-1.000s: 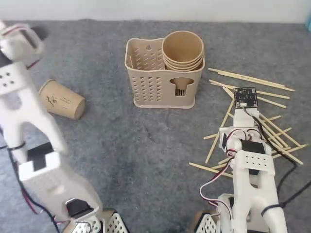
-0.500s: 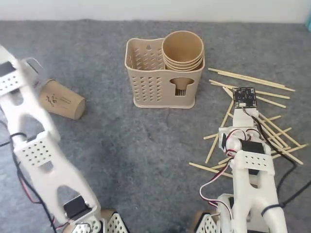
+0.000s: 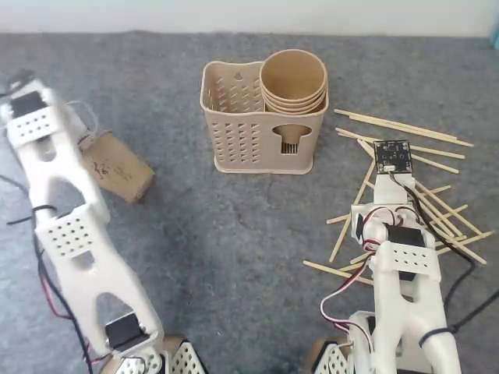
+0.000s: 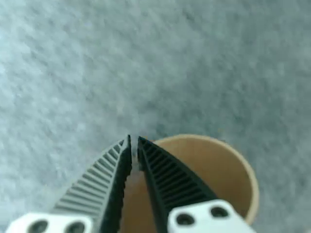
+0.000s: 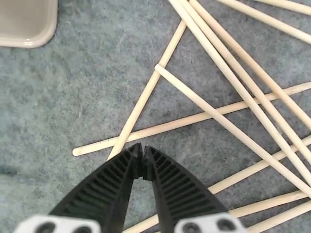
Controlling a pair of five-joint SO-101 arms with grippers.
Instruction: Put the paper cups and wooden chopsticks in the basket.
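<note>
Lying on its side on the grey worktop [image 3: 234,249], one paper cup [image 3: 117,167] is resting well to the left of the basket [image 3: 234,132], with its open mouth turning toward the left arm [image 3: 54,179], which is partly covering it in the high view. The left pincer [image 4: 133,141] is hanging just at the rim of this cup's mouth, its ribbed jaws leaving only a thin slit, and the cup's tan wall is showing between them. A stack of cups [image 3: 293,78] is standing upright in the basket's right-hand compartment as the high view shows it. To the right of the basket, the wooden chopsticks [image 3: 405,128] are lying scattered and crossing one another on the worktop, some passing beneath the right arm [image 3: 401,261]. The right pincer [image 5: 142,162] is hovering over these sticks with its jaw tips meeting, gripping nothing, and a corner of the basket is showing nearby.
</note>
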